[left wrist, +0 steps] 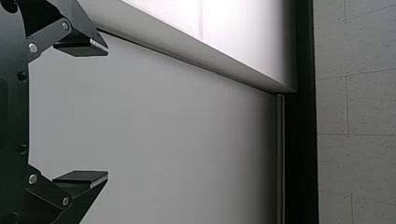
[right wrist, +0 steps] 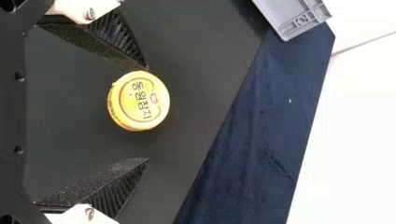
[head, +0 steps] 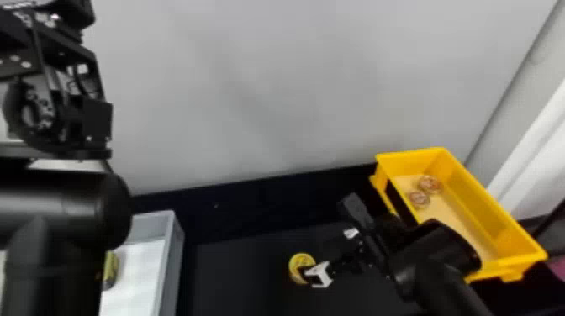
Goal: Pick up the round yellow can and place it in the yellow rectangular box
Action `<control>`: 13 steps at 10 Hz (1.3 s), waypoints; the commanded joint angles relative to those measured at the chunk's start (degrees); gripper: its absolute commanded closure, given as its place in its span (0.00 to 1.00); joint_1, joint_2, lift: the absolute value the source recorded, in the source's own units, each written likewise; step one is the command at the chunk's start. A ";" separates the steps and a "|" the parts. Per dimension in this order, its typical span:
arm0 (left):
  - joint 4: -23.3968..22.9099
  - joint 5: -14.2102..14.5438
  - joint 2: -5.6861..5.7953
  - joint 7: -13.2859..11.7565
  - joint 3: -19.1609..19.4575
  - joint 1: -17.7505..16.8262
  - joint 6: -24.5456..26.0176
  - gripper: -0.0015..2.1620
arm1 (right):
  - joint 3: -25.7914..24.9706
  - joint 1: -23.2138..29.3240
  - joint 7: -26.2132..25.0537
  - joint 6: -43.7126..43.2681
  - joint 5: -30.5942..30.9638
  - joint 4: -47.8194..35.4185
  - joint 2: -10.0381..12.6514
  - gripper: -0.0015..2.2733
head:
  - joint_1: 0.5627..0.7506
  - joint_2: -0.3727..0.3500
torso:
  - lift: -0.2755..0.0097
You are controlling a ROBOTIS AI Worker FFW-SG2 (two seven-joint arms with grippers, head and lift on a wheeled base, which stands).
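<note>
Pincer (head: 317,253), right: apart | round yellow can (right wrist: 138,100): nearer one fingertip's edge, wider gap opposite

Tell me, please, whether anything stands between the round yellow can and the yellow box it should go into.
No loose object is visible between the can and yellow box, but the right hand and arm stretch across there, and the box's side wall probably must be cleared.

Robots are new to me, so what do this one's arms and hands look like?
The left arm and right arm are black with smooth, rounded casings. The left hand has angular black fingers with flat pads and silvery screws; the right hand has wedge-shaped black fingers, ribbed at the side, on white brackets.
</note>
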 commanded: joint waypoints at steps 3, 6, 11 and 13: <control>0.26 0.32 0.11 0.00 -0.22 -0.08 -0.41 0.15 | 1.03 -1.49 -0.28 -2.82 -0.76 4.84 1.04 0.04 | 0.95 0.54 | 0.96; 0.62 0.67 0.11 0.00 -0.66 -0.34 -0.67 0.15 | 1.47 -2.37 -0.81 -5.11 -0.93 7.83 1.57 0.04 | 0.95 0.54 | 0.96; 0.88 0.85 -0.07 0.00 -1.36 -0.60 -0.84 0.15 | 1.38 -2.90 -2.04 -7.22 -0.93 10.55 1.83 0.04 | 0.95 0.54 | 0.96; 0.97 0.93 -0.07 0.00 -1.45 -0.78 -0.93 0.15 | 1.12 -3.25 -2.48 -8.27 -0.93 11.78 2.45 0.04 | 0.95 0.54 | 0.96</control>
